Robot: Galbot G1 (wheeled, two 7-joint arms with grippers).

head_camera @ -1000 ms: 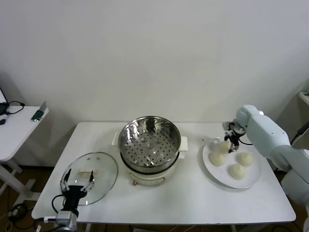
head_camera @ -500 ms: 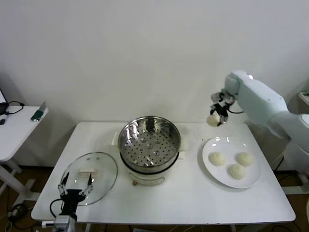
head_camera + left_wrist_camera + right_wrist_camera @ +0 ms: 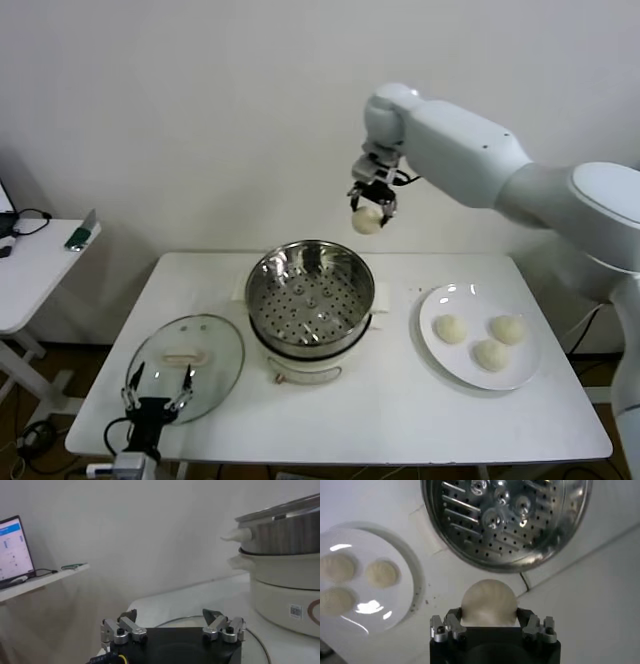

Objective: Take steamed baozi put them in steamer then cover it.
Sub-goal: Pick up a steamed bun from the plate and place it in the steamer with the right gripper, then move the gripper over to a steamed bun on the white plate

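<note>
My right gripper (image 3: 370, 213) is shut on a cream-white steamed baozi (image 3: 367, 221) and holds it high in the air, above and just behind the right rim of the steamer (image 3: 310, 291). In the right wrist view the baozi (image 3: 488, 603) sits between the jaws, with the steamer's perforated bottom (image 3: 505, 520) below. Three more baozi (image 3: 487, 337) lie on the white plate (image 3: 445, 363) at the right. My left gripper (image 3: 157, 392) is open and empty, low at the table's front left, over the glass lid (image 3: 187, 360).
The glass lid with its white handle lies flat on the table to the left of the steamer. A white side table (image 3: 30, 265) with a laptop and cables stands at the far left. The wall is close behind the table.
My right gripper has lifted one baozi off the plate and carried it up and to the left, to a spot above the steamer's rim. The left arm has barely moved.
</note>
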